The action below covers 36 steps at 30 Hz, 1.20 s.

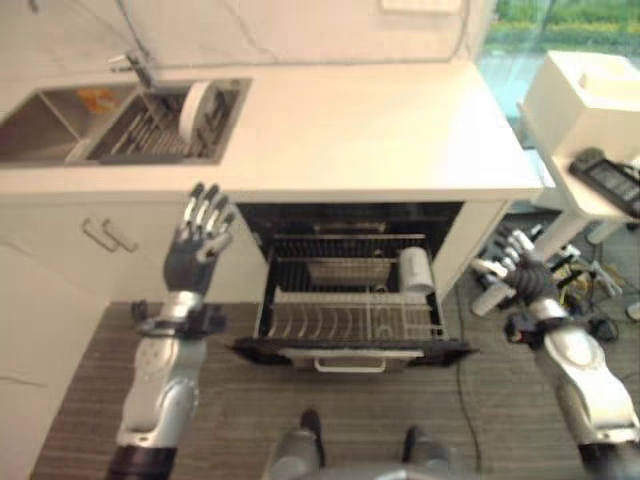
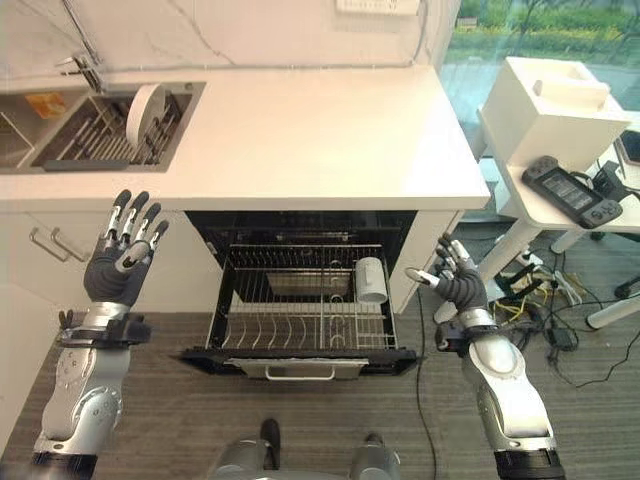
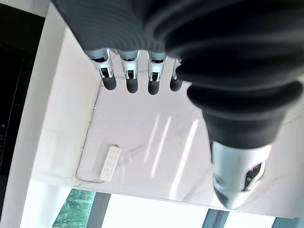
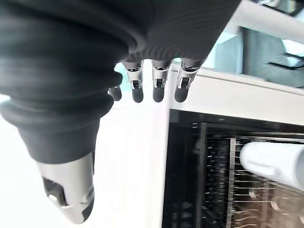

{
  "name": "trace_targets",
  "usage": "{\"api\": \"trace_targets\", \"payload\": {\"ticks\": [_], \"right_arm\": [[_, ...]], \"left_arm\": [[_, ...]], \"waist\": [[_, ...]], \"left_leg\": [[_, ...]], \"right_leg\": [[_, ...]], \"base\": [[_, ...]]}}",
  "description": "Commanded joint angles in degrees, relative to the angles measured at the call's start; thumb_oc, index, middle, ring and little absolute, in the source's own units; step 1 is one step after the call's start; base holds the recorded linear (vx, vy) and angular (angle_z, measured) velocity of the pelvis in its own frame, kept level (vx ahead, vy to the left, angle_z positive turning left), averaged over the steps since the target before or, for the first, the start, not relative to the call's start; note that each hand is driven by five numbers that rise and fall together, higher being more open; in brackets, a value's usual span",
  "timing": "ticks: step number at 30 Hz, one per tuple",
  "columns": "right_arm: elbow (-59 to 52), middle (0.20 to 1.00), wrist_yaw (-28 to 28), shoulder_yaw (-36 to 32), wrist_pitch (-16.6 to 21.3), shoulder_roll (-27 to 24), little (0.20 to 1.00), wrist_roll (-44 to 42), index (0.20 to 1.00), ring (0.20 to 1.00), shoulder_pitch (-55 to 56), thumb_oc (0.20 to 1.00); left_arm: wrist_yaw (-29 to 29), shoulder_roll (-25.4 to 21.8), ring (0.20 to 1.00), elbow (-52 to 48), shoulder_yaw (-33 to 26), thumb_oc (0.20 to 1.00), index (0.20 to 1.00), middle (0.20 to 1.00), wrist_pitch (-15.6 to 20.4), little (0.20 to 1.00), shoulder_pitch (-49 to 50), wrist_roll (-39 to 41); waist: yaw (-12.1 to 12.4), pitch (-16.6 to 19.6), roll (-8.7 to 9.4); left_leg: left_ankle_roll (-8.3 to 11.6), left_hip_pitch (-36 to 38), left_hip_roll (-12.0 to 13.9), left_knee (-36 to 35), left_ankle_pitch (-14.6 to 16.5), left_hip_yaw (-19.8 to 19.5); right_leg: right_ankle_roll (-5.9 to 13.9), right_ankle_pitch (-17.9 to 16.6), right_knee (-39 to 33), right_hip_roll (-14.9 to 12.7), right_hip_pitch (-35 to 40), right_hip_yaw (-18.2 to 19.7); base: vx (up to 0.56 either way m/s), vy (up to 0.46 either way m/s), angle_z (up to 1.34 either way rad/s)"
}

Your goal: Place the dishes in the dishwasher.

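Note:
A white plate [image 1: 196, 107] stands on edge in the rack of the sink [image 1: 225, 145] at the counter's left. Below the counter the dishwasher [image 1: 350, 300] is open, its wire rack [image 2: 300, 320] pulled out, with a white cup [image 1: 415, 270] lying at the rack's right side; the same cup [image 4: 275, 164] appears in the right wrist view. My left hand [image 1: 198, 240] is raised in front of the cabinet, left of the dishwasher, fingers straight and empty. My right hand [image 2: 458, 282] hovers right of the dishwasher, fingers relaxed, holding nothing.
The white countertop [image 1: 380, 130] spans above the dishwasher. A cabinet handle [image 1: 105, 237] sits at the left. A white side table [image 2: 560, 130] with a dark controller [image 2: 565, 190] stands to the right, cables tangled on the floor under it.

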<state>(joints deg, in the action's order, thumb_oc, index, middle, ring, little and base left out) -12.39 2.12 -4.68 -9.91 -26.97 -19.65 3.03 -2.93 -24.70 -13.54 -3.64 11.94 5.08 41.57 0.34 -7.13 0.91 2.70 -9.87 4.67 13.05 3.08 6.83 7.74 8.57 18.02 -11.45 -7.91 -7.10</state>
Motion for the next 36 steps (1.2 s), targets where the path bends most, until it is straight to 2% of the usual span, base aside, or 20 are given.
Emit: {"api": "trace_targets", "payload": {"ticks": [1, 3, 8, 17, 21, 23, 24, 27, 28, 29, 30, 31, 32, 33, 34, 35, 36], "right_arm": [[-5.0, 1.0, -2.3, -1.2, 8.8, -0.4, 1.0, -0.6, 1.0, 1.0, -2.3, 1.0], [-5.7, 1.0, -3.5, -2.1, 10.0, -0.2, 1.0, -1.9, 1.0, 1.0, -1.5, 1.0], [-6.1, 1.0, -5.6, -2.2, 9.9, 0.0, 1.0, -1.9, 1.0, 1.0, -1.8, 1.0], [-6.4, 1.0, -5.8, -3.3, 9.3, -0.5, 1.0, -2.7, 1.0, 1.0, -2.1, 1.0], [-6.6, 1.0, -5.0, -3.9, 9.0, -1.0, 1.0, -2.7, 1.0, 1.0, -2.3, 1.0], [-6.7, 1.0, -4.9, -4.3, 9.1, -0.8, 1.0, -2.7, 1.0, 1.0, -2.1, 1.0], [-7.4, 1.0, -4.6, -4.7, 9.1, -0.5, 1.0, -2.6, 1.0, 1.0, -1.3, 1.0], [-7.8, 1.0, -4.9, -4.6, 9.6, 0.6, 1.0, -2.3, 1.0, 1.0, -0.8, 1.0], [-7.3, 1.0, -5.6, -4.0, 10.1, 0.9, 1.0, -2.5, 1.0, 1.0, -1.4, 1.0], [-6.6, 1.0, -6.4, -3.3, 10.2, 0.8, 1.0, -2.9, 1.0, 1.0, -2.3, 1.0], [-6.3, 1.0, -6.7, -3.0, 10.2, 0.5, 1.0, -3.2, 1.0, 1.0, -2.8, 1.0], [-6.3, 1.0, -6.4, -2.7, 9.4, 0.0, 1.0, -3.3, 1.0, 1.0, -3.5, 1.0], [-6.0, 1.0, -6.3, -2.6, 9.2, 0.0, 1.0, -3.2, 1.0, 1.0, -4.0, 1.0], [-4.8, 1.0, -6.5, -2.1, 9.5, 0.3, 1.0, -3.0, 1.0, 1.0, -5.1, 1.0], [-4.3, 1.0, -6.7, -1.6, 10.0, 0.6, 1.0, -2.8, 1.0, 1.0, -5.6, 1.0], [-4.2, 1.0, -7.2, -1.8, 10.2, 0.4, 1.0, -2.9, 1.0, 1.0, -5.6, 1.0], [-4.4, 1.0, -7.5, -2.1, 10.3, 0.2, 1.0, -2.6, 1.0, 1.0, -5.3, 1.0]], "left_arm": [[-1.5, -1.6, 1.0, -2.6, -2.1, 1.0, 1.0, 1.0, 1.9, 1.0, -1.3, -0.4], [-2.2, -1.8, 1.0, -1.9, -3.0, 1.0, 1.0, 1.0, 2.0, 1.0, -0.6, -0.2], [-3.0, -1.5, 1.0, -1.7, -4.5, 1.0, 1.0, 1.0, 0.9, 1.0, -0.5, -0.2], [-5.0, -1.0, 1.0, -1.9, -6.1, 1.0, 1.0, 1.0, -1.3, 1.0, 0.0, 0.5], [-6.2, -1.1, 1.0, -2.1, -6.2, 1.0, 1.0, 1.0, -2.8, 1.0, -0.2, 0.0], [-7.0, -0.9, 1.0, -2.0, -6.1, 1.0, 1.0, 1.0, -3.4, 1.0, -0.2, 0.0], [-8.6, -1.1, 1.0, -1.9, -6.3, 1.0, 1.0, 1.0, -4.8, 1.0, -0.1, 0.8], [-10.0, -1.5, 1.0, -1.6, -5.8, 1.0, 1.0, 1.0, -5.7, 1.0, 0.1, 0.6], [-9.7, -1.7, 1.0, -1.3, -5.7, 1.0, 1.0, 1.0, -5.2, 1.0, 0.1, 0.2], [-8.8, -2.0, 1.0, -0.8, -5.6, 1.0, 1.0, 1.0, -4.8, 1.0, 0.1, 0.2], [-8.3, -2.2, 1.0, -0.6, -5.7, 1.0, 1.0, 1.0, -4.7, 1.0, -0.1, 0.7], [-8.4, -2.2, 1.0, -0.1, -5.5, 1.0, 1.0, 1.0, -4.5, 1.0, -0.4, 1.2], [-8.4, -1.9, 1.0, 0.2, -5.3, 1.0, 1.0, 1.0, -4.4, 1.0, -0.6, 1.1], [-7.7, -1.4, 1.0, 0.7, -4.8, 1.0, 1.0, 1.0, -4.0, 1.0, -0.8, 0.5], [-7.2, -1.2, 1.0, 1.0, -4.5, 1.0, 1.0, 1.0, -3.7, 1.0, -0.9, 0.1], [-7.5, -1.3, 1.0, 0.9, -5.1, 1.0, 1.0, 1.0, -4.2, 1.0, -0.9, -0.2], [-7.7, -1.3, 1.0, 0.9, -5.4, 1.0, 1.0, 1.0, -4.3, 1.0, -0.9, -0.4]], "waist": [[-0.8, 1.0, 0.32], [-1.1, 1.6, 0.21], [-1.1, 2.7, 0.09], [-0.3, 3.5, 0.44], [0.0, 3.6, 0.67], [0.0, 3.6, 0.79], [-0.3, 3.4, 1.03], [-1.0, 2.7, 1.12], [-0.9, 2.1, 0.67], [-0.9, 1.5, 0.11], [-1.1, 1.2, 0.01], [-1.2, 1.2, 0.31], [-1.0, 1.3, 0.68], [-0.2, 1.5, 1.37], [0.4, 1.6, 1.7], [1.4, 1.8, 1.75], [1.8, 1.8, 1.79]], "left_leg": [[-0.05, 3.0, 0.4, 4.1, 5.2, -0.4], [-0.16, 3.5, 0.3, 4.1, 5.3, -0.4], [-0.54, 4.5, -0.1, 4.1, 5.9, -0.6], [-0.56, 4.6, 0.0, 4.1, 6.0, -0.3], [-0.95, 4.5, -0.7, 4.1, 6.2, -0.5], [-1.32, 4.5, -1.4, 4.1, 6.4, -1.0], [-2.03, 4.5, -2.9, 4.1, 6.7, -2.3], [-2.99, 4.5, -4.5, 4.1, 6.8, -4.1], [-3.16, 4.4, -4.3, 4.1, 6.4, -4.0], [-3.4, 4.2, -4.1, 4.1, 5.8, -4.1], [-3.52, 4.2, -4.2, 4.1, 5.6, -4.2], [-3.74, 4.0, -5.2, 4.1, 5.3, -4.5], [-3.83, 3.8, -5.9, 4.1, 5.2, -4.4], [-3.88, 3.4, -6.6, 4.1, 5.1, -3.4], [-3.93, 3.2, -6.7, 4.1, 5.3, -2.4], [-3.54, 2.4, -6.3, 4.1, 4.6, -1.1], [-3.31, 2.3, -6.3, 4.1, 4.1, -0.5]], "right_leg": [[0.79, -4.2, -0.8, 1.3, 1.1, -1.4], [0.9, -4.2, -0.8, 1.3, 1.5, -1.3], [0.73, -3.7, -0.8, 1.4, 2.4, -1.1], [0.8, -3.7, -0.8, 0.8, 2.5, -2.6], [1.29, -4.1, -0.8, 0.0, 2.7, -3.2], [1.63, -4.8, -0.8, -0.4, 2.6, -3.0], [2.04, -7.1, -0.8, -0.9, 2.5, -1.8], [2.31, -13.0, -0.8, -1.0, 2.7, -0.2], [2.12, -14.1, -0.8, 0.2, 3.7, -2.0], [1.67, -13.8, -0.8, 3.2, 5.2, -2.6], [1.36, -12.7, -0.8, 5.4, 5.9, -1.6], [0.69, -11.9, -0.8, 9.5, 6.9, 0.7], [0.46, -11.5, -0.8, 10.8, 7.4, 1.0], [0.23, -10.3, -0.8, 11.9, 8.0, 0.4], [0.16, -9.2, -0.8, 11.2, 8.0, -0.7], [-0.97, -4.5, -0.8, 11.1, 9.4, -1.6], [-1.39, -3.1, -0.8, 11.1, 9.8, -1.4]], "base": [[0.08, 0.039, 0.0], [0.05, 0.019, 0.0], [0.03, 0.012, -0.01], [0.01, 0.015, 0.0], [0.03, 0.121, 0.01], [0.04, 0.153, 0.0], [0.05, 0.163, 0.01], [0.04, 0.176, 0.08], [-0.02, 0.178, 0.1], [-0.03, 0.146, -0.08], [-0.03, 0.086, -0.54], [-0.01, 0.023, -0.67], [-0.01, -0.014, -0.53], [-0.03, -0.057, -0.17], [-0.02, -0.085, -0.23], [0.01, -0.111, -0.57], [0.05, -0.123, -0.59]]}}
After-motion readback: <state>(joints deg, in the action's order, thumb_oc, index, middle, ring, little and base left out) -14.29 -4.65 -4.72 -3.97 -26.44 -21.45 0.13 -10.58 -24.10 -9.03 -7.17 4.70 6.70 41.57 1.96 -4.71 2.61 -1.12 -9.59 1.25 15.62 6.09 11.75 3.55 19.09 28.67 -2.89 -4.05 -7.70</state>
